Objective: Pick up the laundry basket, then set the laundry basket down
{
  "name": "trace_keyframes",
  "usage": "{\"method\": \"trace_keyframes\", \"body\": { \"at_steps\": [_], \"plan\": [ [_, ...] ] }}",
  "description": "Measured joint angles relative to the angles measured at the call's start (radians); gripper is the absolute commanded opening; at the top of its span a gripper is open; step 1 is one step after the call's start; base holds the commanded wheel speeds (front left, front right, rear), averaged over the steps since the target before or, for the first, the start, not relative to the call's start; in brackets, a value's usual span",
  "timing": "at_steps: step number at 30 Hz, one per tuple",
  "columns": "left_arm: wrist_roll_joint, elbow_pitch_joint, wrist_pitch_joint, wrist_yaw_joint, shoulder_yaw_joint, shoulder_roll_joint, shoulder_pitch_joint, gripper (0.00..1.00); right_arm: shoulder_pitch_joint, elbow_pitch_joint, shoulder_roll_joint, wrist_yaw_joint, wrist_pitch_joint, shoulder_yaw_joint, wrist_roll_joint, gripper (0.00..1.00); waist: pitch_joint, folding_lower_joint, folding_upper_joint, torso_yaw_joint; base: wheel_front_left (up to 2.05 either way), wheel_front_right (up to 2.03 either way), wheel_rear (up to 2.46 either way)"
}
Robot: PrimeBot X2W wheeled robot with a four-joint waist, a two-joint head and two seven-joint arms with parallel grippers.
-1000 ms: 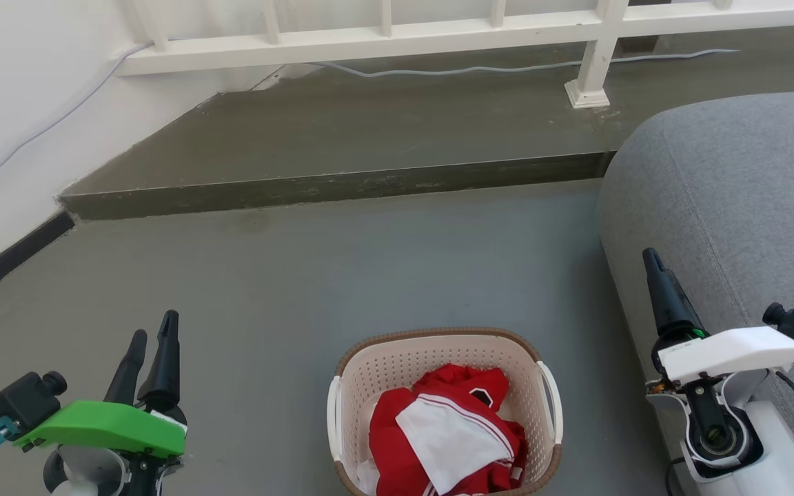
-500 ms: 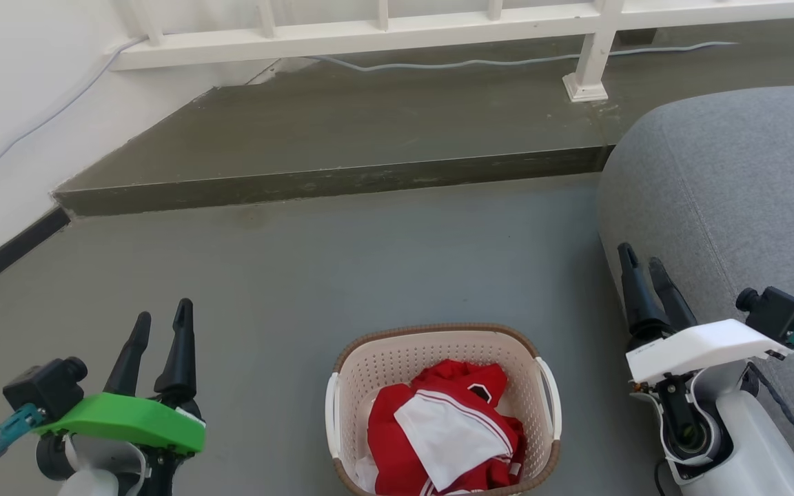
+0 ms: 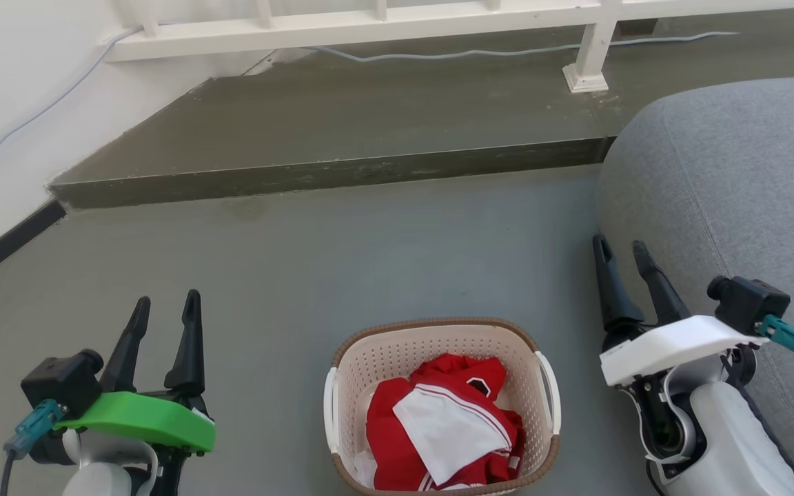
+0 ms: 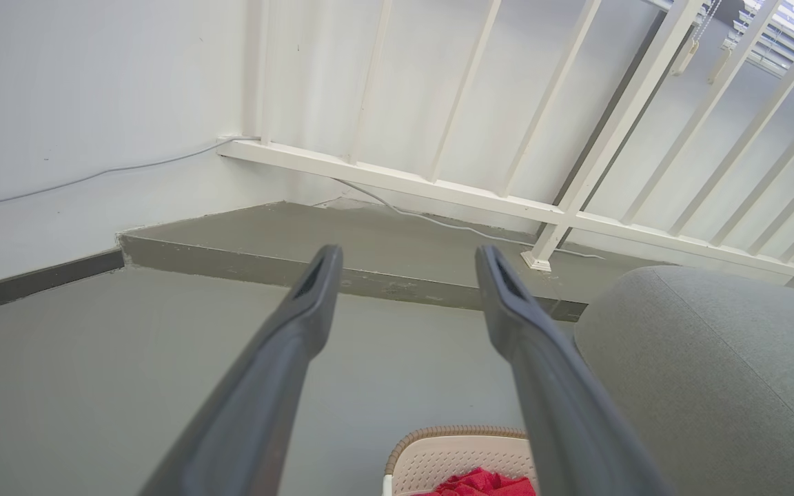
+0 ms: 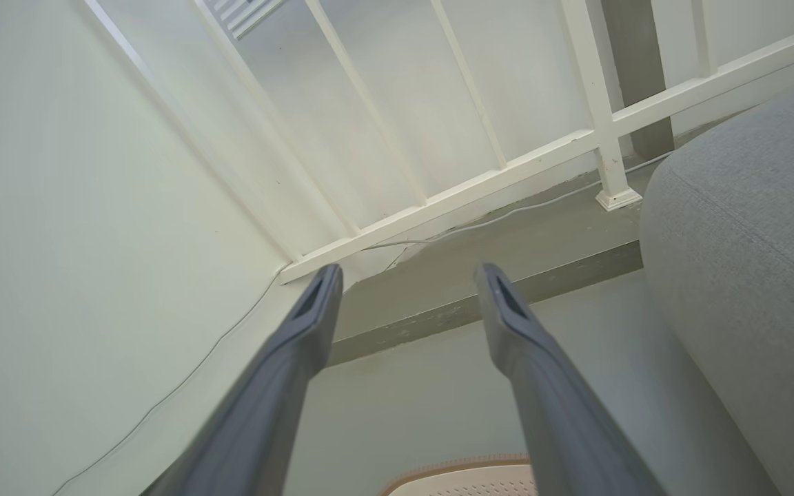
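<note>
The laundry basket point(image 3: 397, 355) stands on the grey floor at the bottom centre of the head view, cream-white and perforated with a brown rim and white side handles, holding red and white clothes. My left gripper point(image 3: 167, 302) is open to the basket's left, apart from it, fingers pointing away. On the basket's right my right gripper point(image 3: 619, 245) is open too, close to the sofa. The left wrist view catches the basket's far rim point(image 4: 455, 435) below my left gripper point(image 4: 407, 260). A strip of rim point(image 5: 462, 463) appears under my right gripper point(image 5: 407, 275).
A grey sofa point(image 3: 735, 193) fills the right side, close to my right arm. A raised concrete step point(image 3: 328, 172) crosses ahead, with a white railing point(image 3: 369, 27) and a cable behind it. A white wall point(image 3: 11, 103) with a dark skirting runs along the left.
Both arms have moved forward and inward toward the basket's sides, and both grippers have stayed open. The head camera has tilted slightly. The basket stays in place.
</note>
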Motion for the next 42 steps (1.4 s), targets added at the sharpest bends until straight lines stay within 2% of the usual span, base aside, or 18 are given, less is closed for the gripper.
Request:
{"method": "trace_keyframes", "body": {
  "at_steps": [17, 42],
  "plan": [
    [0.206, -0.012, -0.053, -0.002, -0.001, -0.016, -0.024, 1.00, -0.017, 0.003, 0.000, -0.012, -0.054, 0.043, -0.219, 1.00, 0.012, -0.0001, 0.0000, -0.007, 0.00, 0.00, 0.00],
    [0.207, -0.013, -0.053, -0.011, 0.038, -0.033, -0.024, 1.00, -0.018, 0.030, 0.014, -0.020, -0.058, 0.018, -0.242, 1.00, 0.038, -0.0001, 0.0000, -0.013, 0.00, 0.00, 0.00]
  ]
}}
